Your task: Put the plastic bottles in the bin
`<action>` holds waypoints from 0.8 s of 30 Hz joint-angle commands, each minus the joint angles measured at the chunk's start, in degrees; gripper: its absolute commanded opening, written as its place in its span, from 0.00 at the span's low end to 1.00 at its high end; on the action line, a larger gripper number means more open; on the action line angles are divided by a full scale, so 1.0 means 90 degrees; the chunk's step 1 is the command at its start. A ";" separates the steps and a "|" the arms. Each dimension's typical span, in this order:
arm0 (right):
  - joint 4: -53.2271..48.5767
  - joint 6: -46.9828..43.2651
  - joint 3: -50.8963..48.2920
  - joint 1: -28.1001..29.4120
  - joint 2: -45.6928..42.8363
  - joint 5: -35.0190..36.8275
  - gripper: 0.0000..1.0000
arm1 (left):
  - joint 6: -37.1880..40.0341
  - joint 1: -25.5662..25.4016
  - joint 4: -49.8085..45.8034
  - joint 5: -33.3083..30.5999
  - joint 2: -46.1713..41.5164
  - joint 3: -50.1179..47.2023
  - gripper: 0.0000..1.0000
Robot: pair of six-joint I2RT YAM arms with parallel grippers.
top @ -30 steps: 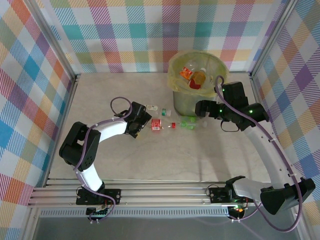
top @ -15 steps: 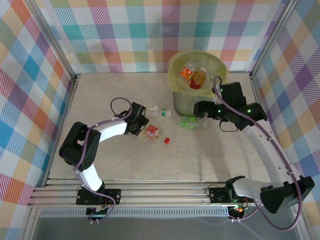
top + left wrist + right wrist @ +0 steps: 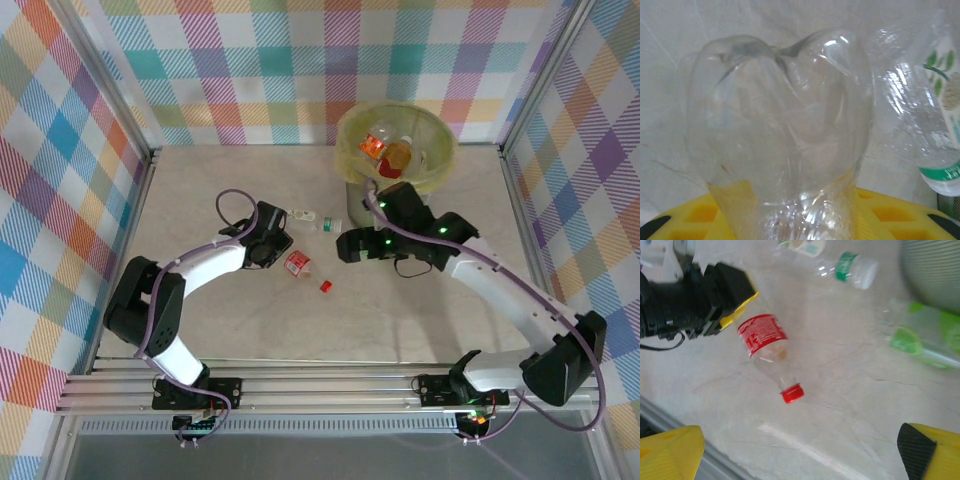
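Swung left from the bin (image 3: 345, 150), the right gripper (image 3: 800, 435) gapes empty above the surface (image 3: 250, 330), the left gripper (image 3: 283, 255) now squeezing the red bottle (image 3: 762, 337) lying there, green-banded bottle (image 3: 847, 267) beyond, lime bottle (image 3: 922, 342) blurred and cut off.

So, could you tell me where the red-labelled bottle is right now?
The red-labelled bottle lies just left of mid-table in the top view, base pinched in the jaws of the left arm, a green-banded bottle just beyond.
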 commanded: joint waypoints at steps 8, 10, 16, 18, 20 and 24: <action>0.1266 0.0094 0.0295 0.0661 0.1244 -0.0677 1.00 | 0.0616 -0.0047 -0.0316 0.0860 -0.0932 0.0391 0.45; 0.1358 0.0049 0.0400 0.0690 0.1468 -0.0730 1.00 | 0.0643 -0.0047 -0.0316 0.1068 -0.1013 0.0427 0.45; 0.1590 -0.0137 0.0639 0.0755 0.1942 -0.0946 1.00 | 0.0711 -0.0047 -0.0297 0.1461 -0.1180 0.0520 0.45; 0.1635 -0.0187 0.0707 0.0771 0.2075 -0.1003 1.00 | 0.0708 -0.0048 -0.0269 0.1544 -0.1219 0.0530 0.45; 0.1673 -0.0217 0.0748 0.0772 0.2187 -0.1023 0.98 | 0.0705 -0.0047 -0.0240 0.1612 -0.1255 0.0528 0.45; 0.1683 -0.0275 0.0827 0.0783 0.2368 -0.1064 0.98 | 0.0693 -0.0047 -0.0199 0.1719 -0.1357 0.0528 0.45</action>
